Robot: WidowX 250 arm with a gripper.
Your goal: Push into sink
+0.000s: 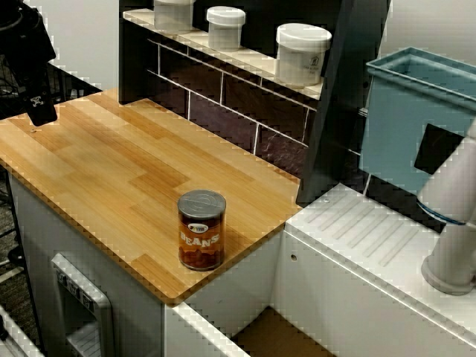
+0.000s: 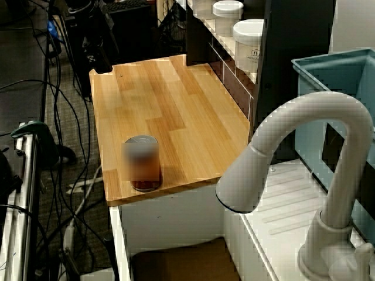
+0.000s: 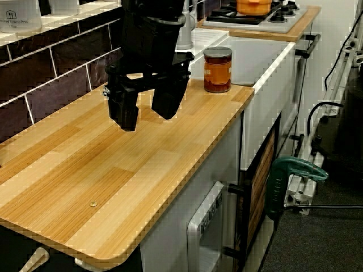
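Note:
An orange-labelled can of beans (image 1: 201, 230) stands upright on the wooden counter (image 1: 111, 163), close to the corner beside the sink (image 1: 279, 338). The sink is a recessed basin with white walls and a brown floor (image 2: 181, 262). My black gripper (image 3: 146, 107) hovers over the counter's other end, well apart from the can (image 3: 218, 69). It is open, with nothing between its fingers (image 3: 123, 110). In the side views the gripper (image 1: 39, 104) sits at the far left edge, and the can (image 2: 142, 164) looks blurred in one of them.
White jars (image 1: 301, 53) line the shelf above the dark tiled backsplash. A light-blue tub (image 1: 416, 123) and a white ribbed drainboard (image 1: 372, 234) lie past the sink, with a white faucet (image 2: 304, 146) over it. A stove with an orange pot (image 3: 253, 5) is beyond.

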